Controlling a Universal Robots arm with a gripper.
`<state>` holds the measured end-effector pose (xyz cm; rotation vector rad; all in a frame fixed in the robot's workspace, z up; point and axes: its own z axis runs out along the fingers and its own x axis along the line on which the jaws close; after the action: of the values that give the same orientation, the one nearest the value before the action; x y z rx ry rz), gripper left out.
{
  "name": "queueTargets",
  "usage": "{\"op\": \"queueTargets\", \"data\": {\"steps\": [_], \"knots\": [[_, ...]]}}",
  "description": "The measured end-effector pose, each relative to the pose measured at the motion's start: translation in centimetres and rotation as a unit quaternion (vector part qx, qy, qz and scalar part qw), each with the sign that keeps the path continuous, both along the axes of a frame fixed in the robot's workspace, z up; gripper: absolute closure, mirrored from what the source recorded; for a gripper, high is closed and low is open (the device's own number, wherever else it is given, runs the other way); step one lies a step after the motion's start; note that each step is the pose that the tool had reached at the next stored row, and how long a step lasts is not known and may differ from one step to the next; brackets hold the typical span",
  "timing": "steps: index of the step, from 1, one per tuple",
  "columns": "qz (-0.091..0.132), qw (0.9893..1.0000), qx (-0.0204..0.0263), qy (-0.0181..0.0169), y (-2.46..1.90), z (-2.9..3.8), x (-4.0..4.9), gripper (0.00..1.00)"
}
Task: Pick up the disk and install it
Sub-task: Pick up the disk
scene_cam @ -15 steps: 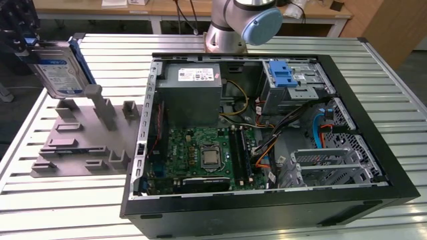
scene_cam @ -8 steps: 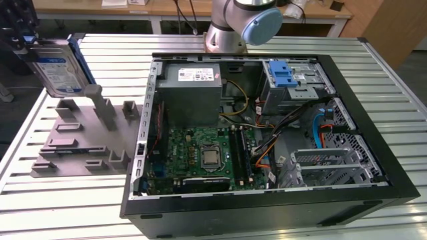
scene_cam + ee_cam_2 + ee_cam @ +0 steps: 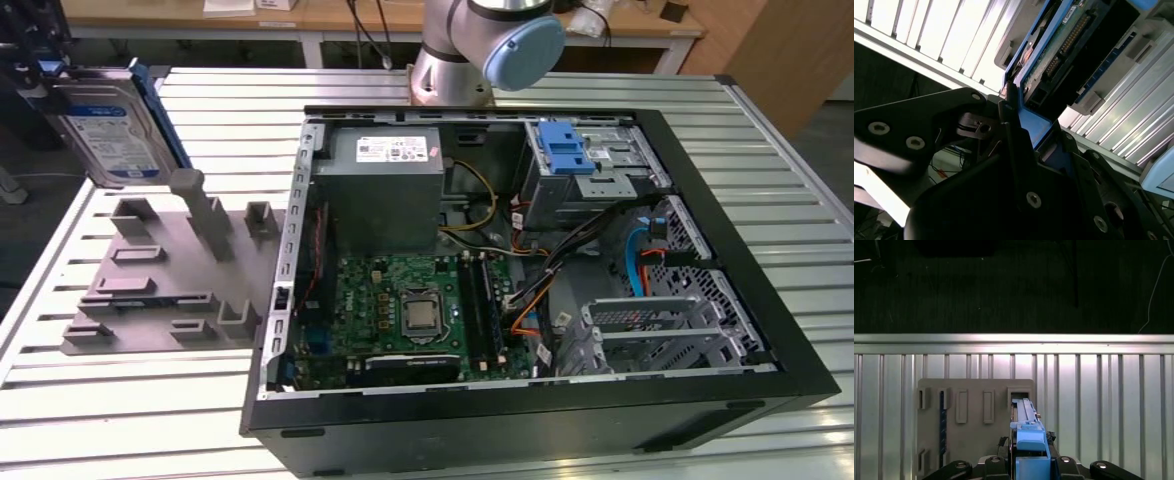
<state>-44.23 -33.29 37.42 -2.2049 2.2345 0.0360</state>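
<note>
1. Nearest your wrist cameras sat the gripper, matt black with screw heads showing. Its fingers were clamped on the disk, one on each broad face.
2. You had the disk in the upper left of the exterior view. It was upright in the air, clear of the fixture below it and well apart from the case.
3. Judge the disk as stiff and dense for its size, and easily hurt by knocks. Its silver-grey shell looked smooth and likely slippery. The blue frame around it was plastic and would probably give a little under pressure.
4. Hold it by its broad faces near one end, as the fingers did. In the second wrist view the green board and its row of connector pins lay bare, so keep pads off them.
5. In the exterior view the fixture was a flat grey plate, dull in finish, with upright posts and rectangular slots.
6. Under everything the table was ribbed pale metal, shiny along the slats.
7. Filling the centre and right of the exterior view, the case was a black box, opened. Inside it were a green motherboard, a grey metal box, a ribbed blue latch and loose coloured cables.
</note>
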Motion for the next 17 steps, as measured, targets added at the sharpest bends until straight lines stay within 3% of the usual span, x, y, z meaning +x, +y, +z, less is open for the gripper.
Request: {"op": "queueTargets", "data": {"steps": [17], "knots": [[0.000,1.0000,0.0000,0.0001,0.00,1.58,0.00,0.64]]}}
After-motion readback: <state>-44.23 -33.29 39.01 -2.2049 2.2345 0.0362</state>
